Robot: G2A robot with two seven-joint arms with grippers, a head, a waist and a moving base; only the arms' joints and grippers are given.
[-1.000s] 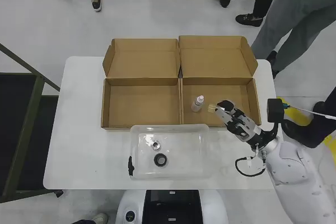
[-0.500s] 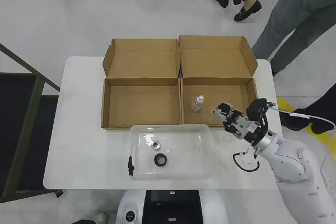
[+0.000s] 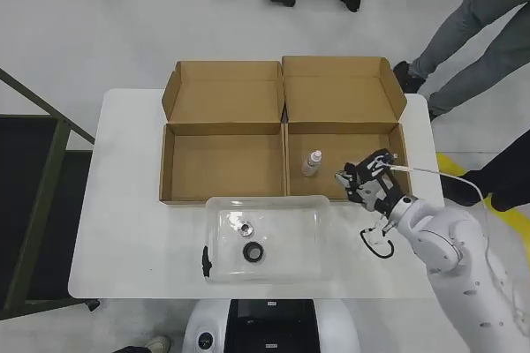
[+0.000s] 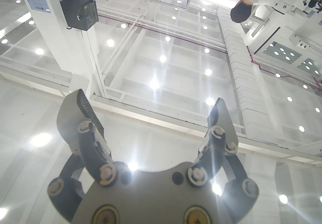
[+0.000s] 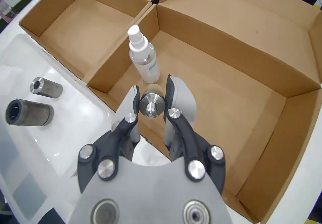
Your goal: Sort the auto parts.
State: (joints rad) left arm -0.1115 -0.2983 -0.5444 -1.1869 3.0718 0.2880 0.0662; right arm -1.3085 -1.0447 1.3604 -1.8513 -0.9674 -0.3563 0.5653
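**Inspector:** From above, what does the table hold?

**Operator:** The white table carries 2 open cardboard boxes side by side along its far side: the left box and the right box. A clear plastic tray lies just in front of them, nearer the robot. A spray bottle sits in the right box, close to the wall next to the left box.

**Inspector:** And the parts?

**Operator:** 2 metal sleeves stand in the tray: a smaller sleeve and, just nearer the robot, a wider sleeve, which is darker. The right gripper hangs over the near part of the right box, beside the bottle.

**Inspector:** What does the left wrist camera show?

**Operator:** The left gripper points up at a ceiling dotted with lights. Its 2 fingers are spread wide.

**Inspector:** And the right wrist camera?

**Operator:** The right gripper pinches a small metal part between both pads. It is a round steel piece with a stud on its end face. The part hangs above the floor of the right box, near the front wall, just beside the spray bottle but apart from it. The left box lies past the dividing walls. In the tray, the smaller sleeve and the wider sleeve stand upright, near each other and not touching.
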